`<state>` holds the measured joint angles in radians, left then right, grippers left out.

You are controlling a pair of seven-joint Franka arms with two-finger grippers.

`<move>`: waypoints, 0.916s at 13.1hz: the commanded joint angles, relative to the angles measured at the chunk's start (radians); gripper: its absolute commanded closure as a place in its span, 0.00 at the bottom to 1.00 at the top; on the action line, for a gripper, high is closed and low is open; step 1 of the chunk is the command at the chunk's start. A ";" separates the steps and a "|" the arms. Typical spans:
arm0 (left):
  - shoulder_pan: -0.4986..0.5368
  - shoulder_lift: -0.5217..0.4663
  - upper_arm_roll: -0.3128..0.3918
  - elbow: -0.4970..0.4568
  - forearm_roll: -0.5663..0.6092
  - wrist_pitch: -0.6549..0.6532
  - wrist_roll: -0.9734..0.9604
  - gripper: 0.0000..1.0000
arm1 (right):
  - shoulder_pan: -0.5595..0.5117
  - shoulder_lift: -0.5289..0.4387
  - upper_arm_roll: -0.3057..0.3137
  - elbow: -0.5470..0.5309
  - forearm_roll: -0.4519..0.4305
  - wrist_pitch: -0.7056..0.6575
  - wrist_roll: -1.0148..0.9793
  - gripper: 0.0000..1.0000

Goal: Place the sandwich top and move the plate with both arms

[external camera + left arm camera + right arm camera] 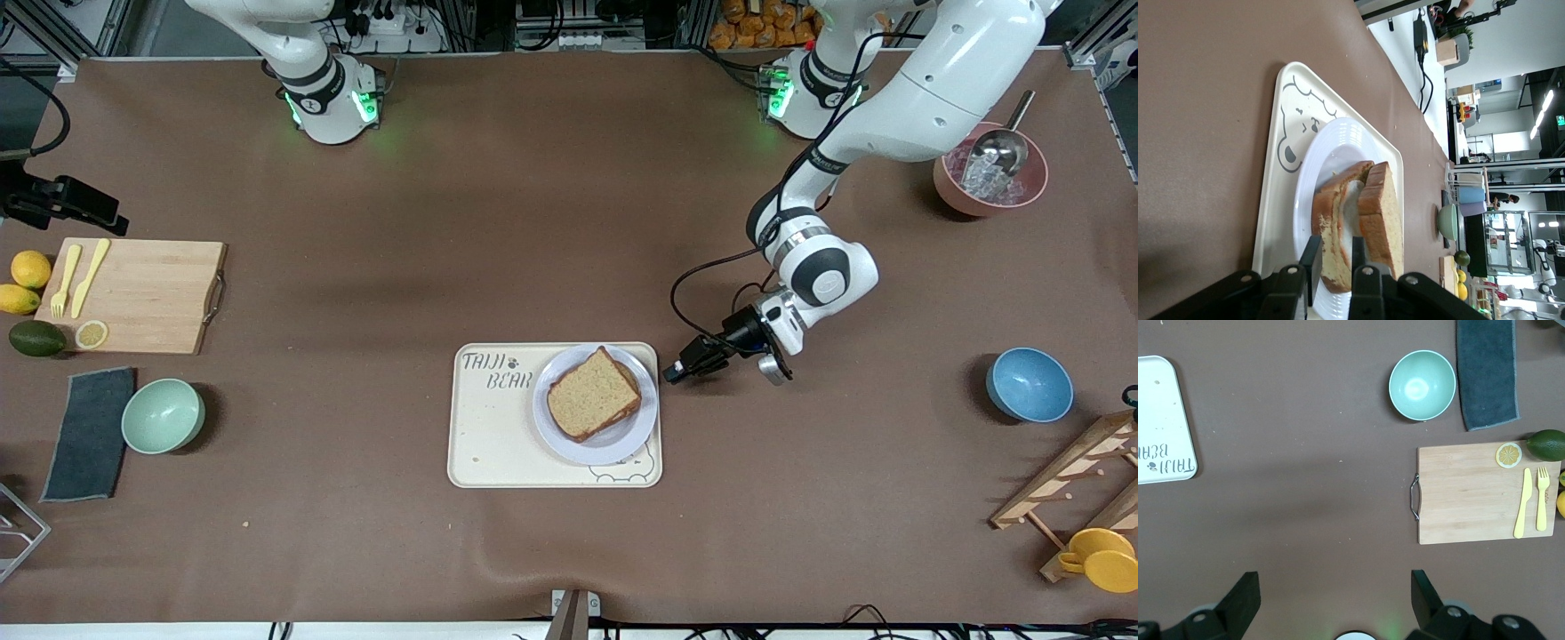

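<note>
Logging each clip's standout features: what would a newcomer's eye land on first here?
The sandwich, bare bread on top, sits on the plate, which rests on the bear tray mid-table. The left hand hangs low just beside the tray's edge toward the left arm's end, fingers nearly shut and empty. The right hand waits open, high over bare table.

robot lab: aluminium framing point(1089, 44), cables
</note>
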<state>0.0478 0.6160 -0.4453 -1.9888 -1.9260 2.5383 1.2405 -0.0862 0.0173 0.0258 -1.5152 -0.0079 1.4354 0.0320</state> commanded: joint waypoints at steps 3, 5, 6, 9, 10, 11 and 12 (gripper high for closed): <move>0.009 -0.088 -0.001 -0.010 0.128 0.014 -0.216 0.76 | -0.001 -0.008 0.002 0.001 0.005 -0.010 0.005 0.00; 0.009 -0.119 0.002 -0.011 0.227 0.016 -0.292 0.76 | -0.003 -0.008 0.002 0.001 0.005 -0.010 0.005 0.00; 0.009 -0.133 0.005 -0.011 0.292 0.016 -0.350 0.75 | -0.003 -0.008 0.002 0.001 0.005 -0.010 0.005 0.00; 0.009 -0.183 0.010 -0.008 0.509 0.016 -0.545 0.74 | -0.004 -0.008 0.002 0.001 0.005 -0.010 0.006 0.00; 0.009 -0.194 0.014 -0.008 0.572 0.016 -0.584 0.74 | -0.004 -0.008 0.002 0.001 0.005 -0.010 0.005 0.00; 0.010 -0.205 0.017 -0.008 0.634 0.016 -0.625 0.74 | -0.004 -0.008 0.002 0.001 0.005 -0.010 0.006 0.00; 0.012 -0.215 0.025 -0.007 0.700 0.016 -0.665 0.73 | -0.004 -0.008 0.002 0.001 0.005 -0.010 0.006 0.00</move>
<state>0.0554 0.4417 -0.4303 -1.9771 -1.3184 2.5491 0.6450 -0.0864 0.0173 0.0257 -1.5152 -0.0079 1.4350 0.0320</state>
